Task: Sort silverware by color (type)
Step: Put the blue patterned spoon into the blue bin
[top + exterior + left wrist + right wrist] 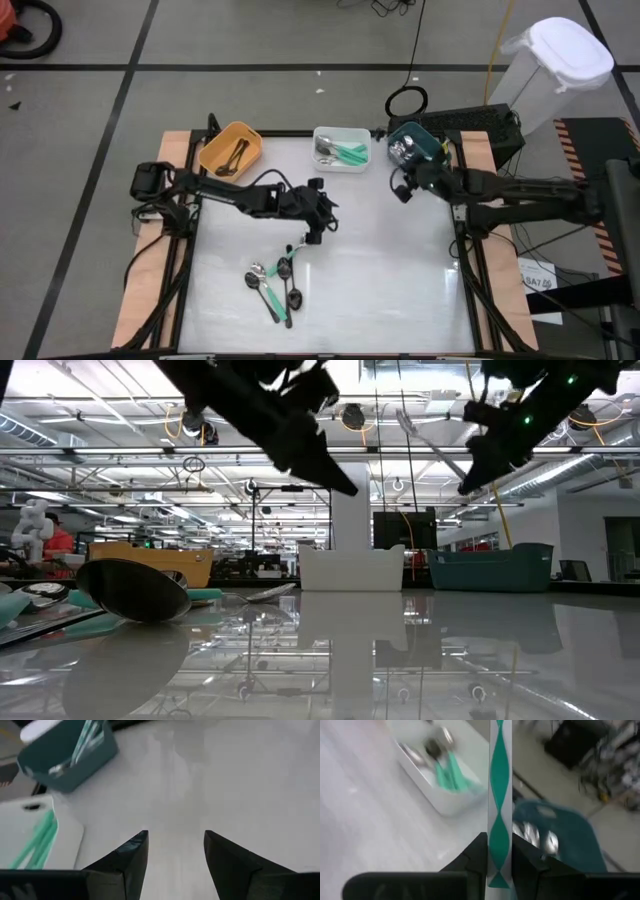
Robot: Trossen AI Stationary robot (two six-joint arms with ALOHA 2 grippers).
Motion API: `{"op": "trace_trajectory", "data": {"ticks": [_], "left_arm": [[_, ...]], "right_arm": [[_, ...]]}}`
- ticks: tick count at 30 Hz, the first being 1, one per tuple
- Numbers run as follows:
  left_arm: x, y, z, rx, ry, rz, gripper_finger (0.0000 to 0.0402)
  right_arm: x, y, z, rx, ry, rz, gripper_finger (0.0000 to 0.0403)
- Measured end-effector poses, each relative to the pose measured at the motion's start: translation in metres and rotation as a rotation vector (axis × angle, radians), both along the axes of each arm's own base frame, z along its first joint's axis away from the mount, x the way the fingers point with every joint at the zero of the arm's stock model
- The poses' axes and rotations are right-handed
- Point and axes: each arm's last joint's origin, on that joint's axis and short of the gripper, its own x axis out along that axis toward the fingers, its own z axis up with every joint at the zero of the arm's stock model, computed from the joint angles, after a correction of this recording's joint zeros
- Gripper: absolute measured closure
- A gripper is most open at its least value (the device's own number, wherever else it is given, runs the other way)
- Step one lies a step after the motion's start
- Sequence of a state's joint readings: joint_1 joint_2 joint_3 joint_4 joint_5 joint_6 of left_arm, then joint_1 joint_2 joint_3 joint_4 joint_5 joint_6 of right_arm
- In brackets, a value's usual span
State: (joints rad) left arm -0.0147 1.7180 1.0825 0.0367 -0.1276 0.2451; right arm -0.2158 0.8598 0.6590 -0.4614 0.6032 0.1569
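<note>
Right wrist view: right claw (498, 865) clamped on a green-and-silver spoon handle (499, 795) by the teal bin (570, 840); left claw (175, 855) open, empty over the counter (225, 780).

Several loose spoons (272, 285), black- and mint-handled, lie clustered at the table's seven to eight o'clock, while one green-and-silver-handled spoon (499, 805) is pinched at two o'clock.

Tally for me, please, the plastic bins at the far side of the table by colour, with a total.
Orange bin: 1
White bin: 1
Teal bin: 1
Total: 3
</note>
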Motion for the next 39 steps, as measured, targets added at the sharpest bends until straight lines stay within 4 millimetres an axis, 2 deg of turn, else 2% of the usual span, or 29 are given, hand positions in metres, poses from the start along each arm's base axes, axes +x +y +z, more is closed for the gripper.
{"op": "trace_trajectory", "data": {"ticks": [4,9,17,27,35,39], "left_arm": [[-0.005,0.017,-0.01,-0.023,-0.01,0.031,0.0209],[-0.007,0.033,-0.014,-0.047,-0.027,0.063,0.0209],[-0.007,0.03,-0.014,-0.057,-0.033,0.035,0.0209],[-0.006,0.028,-0.013,-0.059,-0.041,0.027,0.0209],[-0.005,0.026,-0.012,-0.054,-0.057,0.018,0.0209],[-0.004,0.026,-0.01,-0.046,-0.072,0.013,0.0209]], "right_arm": [[-0.007,-0.017,-0.009,0.066,0.072,-0.078,0.0349],[-0.016,-0.036,-0.02,0.112,0.191,-0.202,0.0349],[-0.028,-0.057,-0.042,0.253,0.378,-0.299,0.0349],[-0.029,-0.071,-0.06,0.337,0.469,-0.348,0.0348],[-0.028,-0.07,-0.056,0.348,0.448,-0.321,0.0343],[-0.024,-0.072,-0.039,0.356,0.423,-0.308,0.0343]]}}
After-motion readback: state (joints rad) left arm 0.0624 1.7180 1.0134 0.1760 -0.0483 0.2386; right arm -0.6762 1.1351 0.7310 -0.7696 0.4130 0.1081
